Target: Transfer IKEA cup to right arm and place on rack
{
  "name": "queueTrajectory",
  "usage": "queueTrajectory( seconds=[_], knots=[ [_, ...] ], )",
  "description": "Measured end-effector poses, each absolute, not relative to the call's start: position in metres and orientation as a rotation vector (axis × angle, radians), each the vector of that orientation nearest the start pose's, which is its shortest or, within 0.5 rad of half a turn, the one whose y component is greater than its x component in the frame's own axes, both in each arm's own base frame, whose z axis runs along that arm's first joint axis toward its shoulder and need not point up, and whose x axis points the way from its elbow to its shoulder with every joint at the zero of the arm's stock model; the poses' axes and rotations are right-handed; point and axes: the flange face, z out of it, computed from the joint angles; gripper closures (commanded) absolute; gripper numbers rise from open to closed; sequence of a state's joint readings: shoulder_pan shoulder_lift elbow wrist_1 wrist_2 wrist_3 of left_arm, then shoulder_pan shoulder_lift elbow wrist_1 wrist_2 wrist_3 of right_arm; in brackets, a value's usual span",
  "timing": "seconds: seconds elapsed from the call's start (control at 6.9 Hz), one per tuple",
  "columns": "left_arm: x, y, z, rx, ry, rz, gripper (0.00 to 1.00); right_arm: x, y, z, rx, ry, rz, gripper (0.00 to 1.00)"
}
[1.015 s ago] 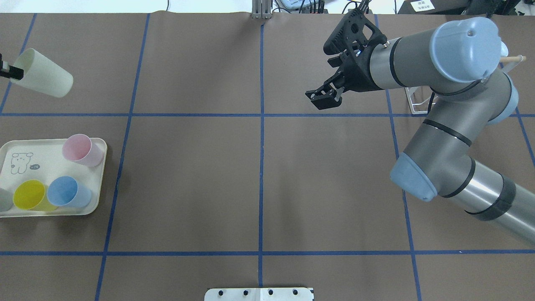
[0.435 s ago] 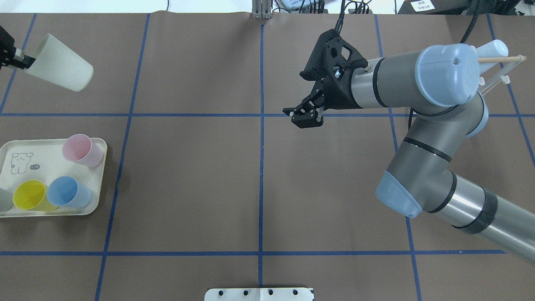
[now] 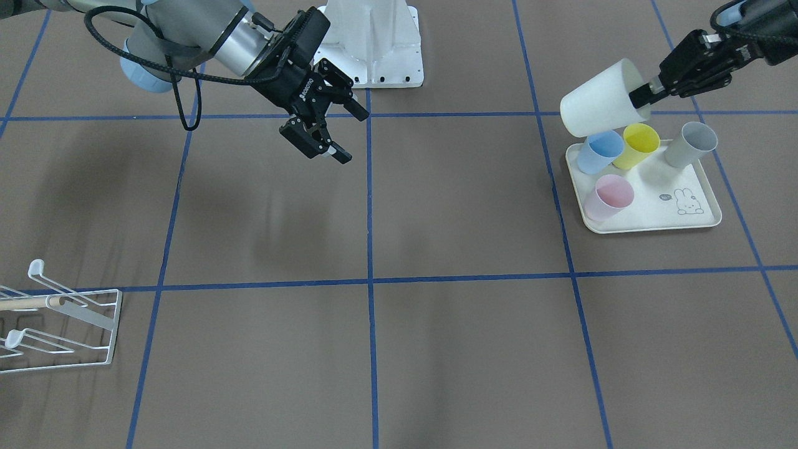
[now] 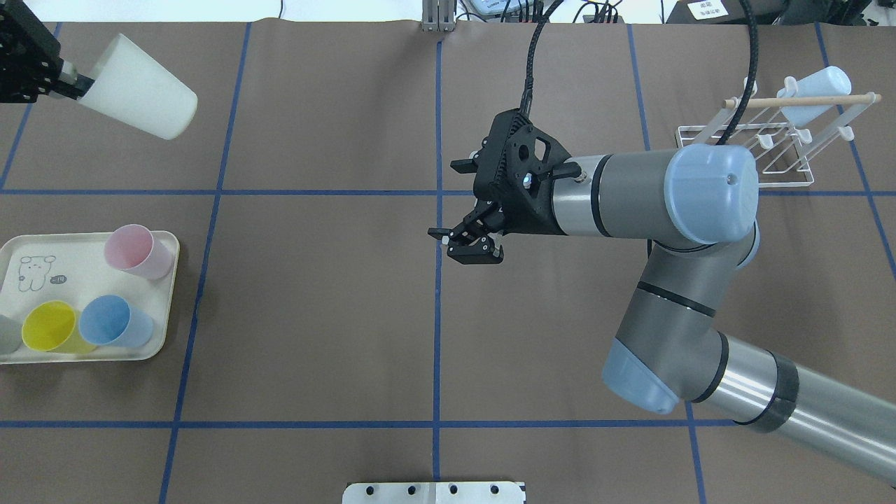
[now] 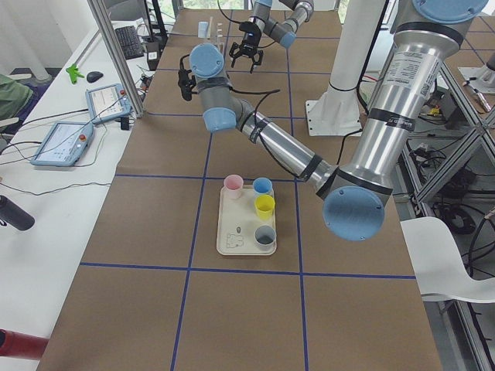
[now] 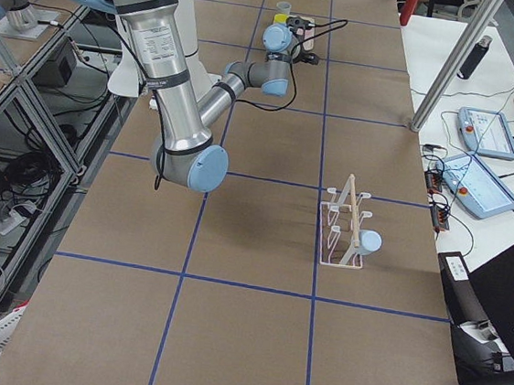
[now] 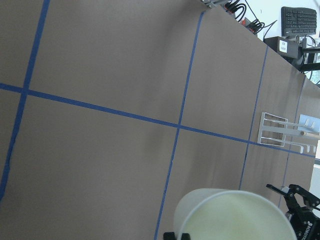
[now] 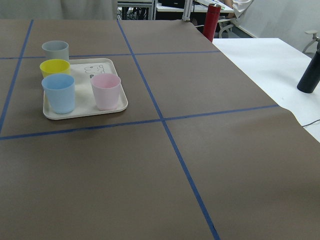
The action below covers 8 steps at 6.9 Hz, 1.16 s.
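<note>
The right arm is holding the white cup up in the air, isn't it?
Not quite. The left gripper holds the white cup up in the air; the right gripper is open and empty. The overhead view shows it.

Held cup [image 4: 140, 98] cream. Tray [image 4: 70, 262] cream, rabbit drawing. Pink cup [image 4: 133, 250], yellow cup [image 4: 50, 327], blue cup [image 4: 112, 322], grey cup [image 3: 692, 142]. Table [image 4: 315, 315] brown, blue grid.

Robotics lab: teach pendants [image 6: 489, 189] (two), aluminium framing [image 5: 116, 54], grid-taped table [image 4: 315, 315]
</note>
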<state>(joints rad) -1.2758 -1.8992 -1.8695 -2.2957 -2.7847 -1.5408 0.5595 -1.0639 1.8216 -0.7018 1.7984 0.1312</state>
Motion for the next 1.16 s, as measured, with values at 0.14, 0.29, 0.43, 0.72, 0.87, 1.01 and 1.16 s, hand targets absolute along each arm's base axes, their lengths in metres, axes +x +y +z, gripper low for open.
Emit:
queueTrajectory(
  seconds=[0.14, 0.29, 0.43, 0.72, 0.87, 1.01, 1.16],
  knots=[
    [0.13, -0.493, 0.228, -0.091, 1.501, -0.2, 1.0, -0.445, -0.394, 0.148, 1.356, -1.059, -0.845, 0.05],
    [0.155, -0.482, 0.213, -0.103, 1.51, -0.21, 1.0, -0.451, -0.387, 0.137, 1.393, -1.063, -0.828, 0.05],
    [0.176, -0.471, 0.198, -0.113, 1.522, -0.214, 1.0, -0.455, -0.38, 0.131, 1.435, -1.08, -0.808, 0.05],
    [0.205, -0.456, 0.177, -0.131, 1.543, -0.205, 1.0, -0.466, -0.375, 0.135, 1.507, -1.114, -0.767, 0.05],
    [0.217, -0.451, 0.172, -0.141, 1.547, -0.194, 1.0, -0.468, -0.374, 0.136, 1.527, -1.123, -0.754, 0.05],
    [0.226, -0.448, 0.168, -0.148, 1.55, -0.183, 1.0, -0.469, -0.374, 0.134, 1.54, -1.128, -0.747, 0.05],
    [0.233, -0.445, 0.165, -0.15, 1.553, -0.177, 1.0, -0.469, -0.374, 0.129, 1.55, -1.133, -0.742, 0.05]
  ],
)
